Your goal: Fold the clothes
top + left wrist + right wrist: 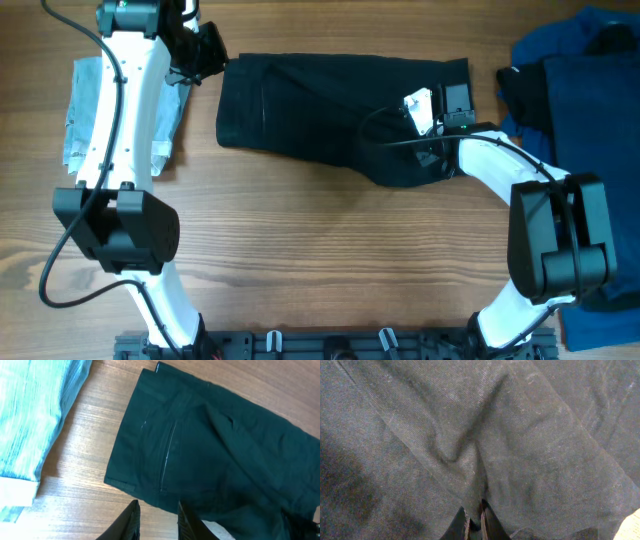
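Note:
The black shorts (320, 110) lie spread across the middle back of the table, seen also as dark cloth in the left wrist view (215, 445). My left gripper (210, 52) hovers at their left end. Its fingers (134, 519) stand apart with only bare wood between them (158, 506), just beside the shorts' left edge. My right gripper (432, 140) rests on the right part of the shorts. In the right wrist view it (479, 512) is shut on a raised fold of the black cloth (470, 460), which fills that view.
A folded pale-blue denim garment (85, 110) lies at the left under my left arm, also in the left wrist view (35, 415). A pile of blue and black clothes (580, 80) sits at the right edge. Bare wood (320, 250) spans the front.

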Controlling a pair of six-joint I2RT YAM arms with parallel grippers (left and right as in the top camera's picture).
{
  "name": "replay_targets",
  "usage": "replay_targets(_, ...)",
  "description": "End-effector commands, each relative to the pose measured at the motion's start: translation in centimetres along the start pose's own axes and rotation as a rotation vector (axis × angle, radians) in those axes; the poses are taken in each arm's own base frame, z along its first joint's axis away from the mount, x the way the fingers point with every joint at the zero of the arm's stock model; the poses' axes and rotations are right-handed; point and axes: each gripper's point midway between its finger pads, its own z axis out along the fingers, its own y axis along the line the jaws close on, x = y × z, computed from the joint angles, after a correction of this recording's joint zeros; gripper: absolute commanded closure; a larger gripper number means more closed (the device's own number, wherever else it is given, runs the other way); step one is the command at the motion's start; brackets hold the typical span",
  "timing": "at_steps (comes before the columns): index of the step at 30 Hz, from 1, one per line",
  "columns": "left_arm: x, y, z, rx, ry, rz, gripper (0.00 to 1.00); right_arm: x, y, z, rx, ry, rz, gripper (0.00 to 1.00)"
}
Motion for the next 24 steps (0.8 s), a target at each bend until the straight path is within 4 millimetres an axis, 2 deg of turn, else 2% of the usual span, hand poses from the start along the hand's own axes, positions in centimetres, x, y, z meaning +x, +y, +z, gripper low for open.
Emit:
replay_targets(1, -1.1, -0.6, 2.9, 0.019, -0.004, -0.009, 0.68, 0.8, 0.6, 0.7, -0.019, 0.023, 0.025, 0.96)
replay_targets(5, -3.3, -1.3, 6.7, 0.047, -0.052, 0.007, 0.57, 0.8, 0.6, 0.7, -0.02, 0.022, 0.025, 0.96)
replay_targets(7, -4.6, -1.5, 9.2, 0.058, -0.084, 0.062, 0.57, 0.8, 0.6, 0.7, -0.019, 0.023, 0.025, 0.96)
replay_targets(9, -5.3, -1.4, 11.3, 0.058, -0.1, 0.112, 0.63, 0.9, 0.7, 0.7, -0.02, 0.025, 0.024, 0.96)
replay_targets(11, -5.7, -0.8, 13.9, 0.052, -0.102, 0.145, 0.62, 1.0, 0.7, 0.7, -0.022, 0.029, 0.024, 0.96)
replay_targets(15, -6.2, 1.4, 17.3, 0.034, -0.094, 0.173, 0.55, 0.9, 0.7, 0.7, -0.021, 0.028, 0.024, 0.96)
replay_targets(17, -6.1, 2.4, 18.3, 0.048, -0.073, 0.157, 0.57, 1.0, 0.7, 0.7, -0.023, 0.032, 0.024, 0.96)
replay_targets(20, -6.3, 3.7, 18.9, 0.053, -0.064, 0.139, 0.53, 1.1, 0.7, 0.7, -0.023, 0.033, 0.024, 0.96)
replay_targets(24, -5.4, 3.0, 20.3, 0.151, -0.018, 0.128, 0.46, 1.1, 0.7, 0.7, -0.023, 0.033, 0.024, 0.96)
